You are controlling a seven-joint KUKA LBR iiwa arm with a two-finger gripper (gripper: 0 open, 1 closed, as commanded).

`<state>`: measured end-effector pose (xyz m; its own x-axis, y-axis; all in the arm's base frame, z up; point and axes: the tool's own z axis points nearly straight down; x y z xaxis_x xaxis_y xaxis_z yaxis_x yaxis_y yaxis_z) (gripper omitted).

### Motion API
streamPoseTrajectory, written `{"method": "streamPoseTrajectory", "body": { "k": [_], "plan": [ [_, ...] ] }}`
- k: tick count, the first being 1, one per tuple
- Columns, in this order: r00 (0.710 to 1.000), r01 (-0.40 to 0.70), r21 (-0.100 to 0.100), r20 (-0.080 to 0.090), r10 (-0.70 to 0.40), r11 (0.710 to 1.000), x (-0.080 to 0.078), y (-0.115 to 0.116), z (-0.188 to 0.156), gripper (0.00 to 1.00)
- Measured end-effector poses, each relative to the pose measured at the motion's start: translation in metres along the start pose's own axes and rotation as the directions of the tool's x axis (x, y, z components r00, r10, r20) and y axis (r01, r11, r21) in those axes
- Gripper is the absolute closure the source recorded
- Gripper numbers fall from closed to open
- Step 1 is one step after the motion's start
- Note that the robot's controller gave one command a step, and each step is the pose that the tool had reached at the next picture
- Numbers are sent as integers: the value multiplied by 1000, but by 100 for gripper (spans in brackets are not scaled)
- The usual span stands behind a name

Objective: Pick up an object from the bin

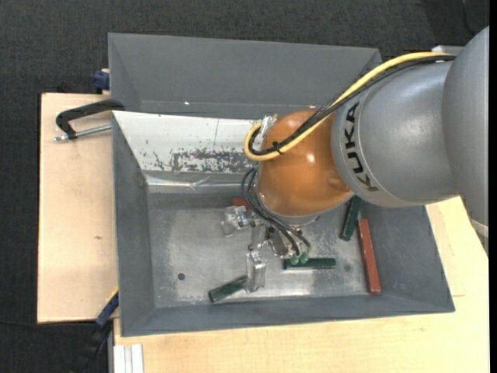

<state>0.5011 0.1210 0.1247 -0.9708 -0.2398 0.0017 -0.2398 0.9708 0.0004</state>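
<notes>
Here we are with the gripper (265, 259) low in the bin (132, 231), and the thing nearest it is the green bar (231, 291), lying flat just left of and below the gripper, one end close against the gripper's metal. We'd judge that bar light and stiff, likely hard plastic and a bit slick, nothing fragile. Long and narrow as it is, it wants taking across its short width near the middle, or it may swing. It's dark green, straight and slim, slanting up toward the gripper. Open or closed? We cannot tell, because the orange cover (299, 169) hangs above the gripper and hides too much. Just right of the gripper lies a green pen (311, 263), equally dark and flat, a second candidate. Further right of the gripper, well apart, runs a long red stick (369, 256). We see nothing gripped, so we call the pick not yet made.
</notes>
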Motion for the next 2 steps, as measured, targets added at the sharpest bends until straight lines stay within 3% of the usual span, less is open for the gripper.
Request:
{"method": "streamPoseTrajectory", "body": {
  "k": [1,2],
  "plan": [
    [991,-132,-1,0,132,991,1,-7,5,0],
    [985,173,0,3,-173,985,3,-4,31,0]
  ]
}}
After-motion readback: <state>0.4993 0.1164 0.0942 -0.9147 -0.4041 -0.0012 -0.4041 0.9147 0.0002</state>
